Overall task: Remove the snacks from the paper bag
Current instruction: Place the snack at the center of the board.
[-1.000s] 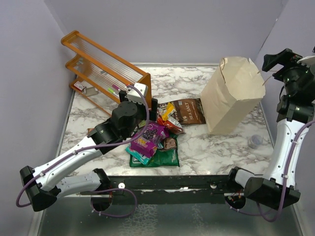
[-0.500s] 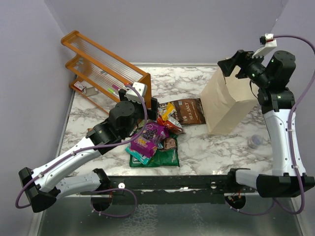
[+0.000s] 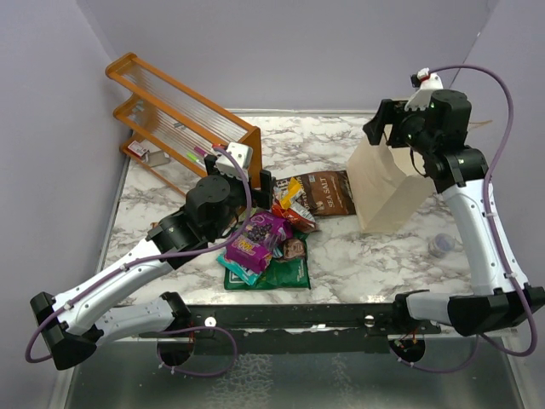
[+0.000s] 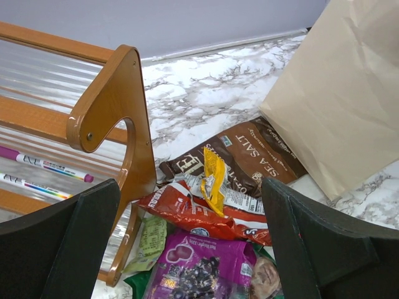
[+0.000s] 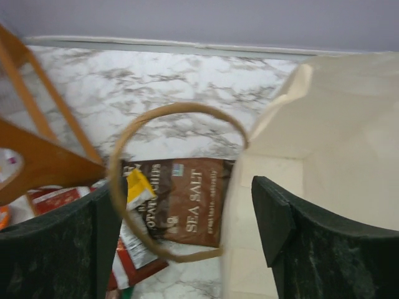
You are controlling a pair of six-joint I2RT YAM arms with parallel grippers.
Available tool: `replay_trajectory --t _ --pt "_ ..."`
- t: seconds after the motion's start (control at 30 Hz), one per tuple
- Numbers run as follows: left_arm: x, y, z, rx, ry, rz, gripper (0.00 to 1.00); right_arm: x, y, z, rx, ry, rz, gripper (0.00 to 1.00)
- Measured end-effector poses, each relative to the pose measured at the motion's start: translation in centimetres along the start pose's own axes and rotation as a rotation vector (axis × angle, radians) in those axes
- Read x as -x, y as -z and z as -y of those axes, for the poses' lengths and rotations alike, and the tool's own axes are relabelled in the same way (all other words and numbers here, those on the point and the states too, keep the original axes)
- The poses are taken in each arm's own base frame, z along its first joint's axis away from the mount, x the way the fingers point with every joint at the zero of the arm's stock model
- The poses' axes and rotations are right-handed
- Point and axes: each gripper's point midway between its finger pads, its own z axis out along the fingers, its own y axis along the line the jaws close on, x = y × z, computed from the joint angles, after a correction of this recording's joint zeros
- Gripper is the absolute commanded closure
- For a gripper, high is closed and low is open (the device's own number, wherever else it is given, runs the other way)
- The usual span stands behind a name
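Observation:
The snacks lie in a pile mid-table: a dark brown packet (image 3: pixel 324 192), an orange-red one (image 3: pixel 294 213), a purple one (image 3: pixel 255 237) and a green one (image 3: pixel 272 273). My left gripper (image 3: pixel 247 181) is open and empty well above the pile; in the left wrist view (image 4: pixel 193 249) the purple packet (image 4: pixel 199 268) and the orange-red packet (image 4: pixel 181 208) lie between its fingers. The paper bag (image 3: pixel 387 183) stands to the right, leaning. My right gripper (image 3: pixel 387 128) is open at its top rim. In the right wrist view (image 5: pixel 187 237) the bag's edge (image 5: pixel 336 124) and a string handle (image 5: pixel 118 180) lie between its fingers.
An orange wooden rack (image 3: pixel 183 115) with pens (image 4: pixel 43 163) stands at the back left, close to my left gripper. A small clear cap (image 3: pixel 441 245) lies right of the bag. Purple walls close the table on three sides.
My right arm has swung in from the far right and come down to the bag's top rim; the bag leans about as before. My left arm has hardly moved.

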Motion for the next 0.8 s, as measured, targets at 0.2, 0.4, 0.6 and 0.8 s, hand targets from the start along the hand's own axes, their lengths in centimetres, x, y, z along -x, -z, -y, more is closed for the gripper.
replay_trajectory --t 0.2,0.4,0.6,0.8 --pt "0.0 0.0 0.1 -0.006 0.006 -0.002 0.01 -1.3 -1.6 5.0 -0.261 0.029 -0.061 0.40" --pt "0.1 0.2 0.1 -0.007 0.010 0.004 0.01 -3.1 -1.9 6.5 -0.333 0.035 -0.129 0.67" --pt "0.2 0.2 0.0 -0.007 0.011 0.006 0.01 -2.7 -1.6 7.7 -0.398 0.063 -0.119 0.99" --pt "0.3 0.3 0.0 -0.007 0.012 0.008 0.01 -1.7 -0.9 9.3 -0.490 0.116 -0.093 0.99"
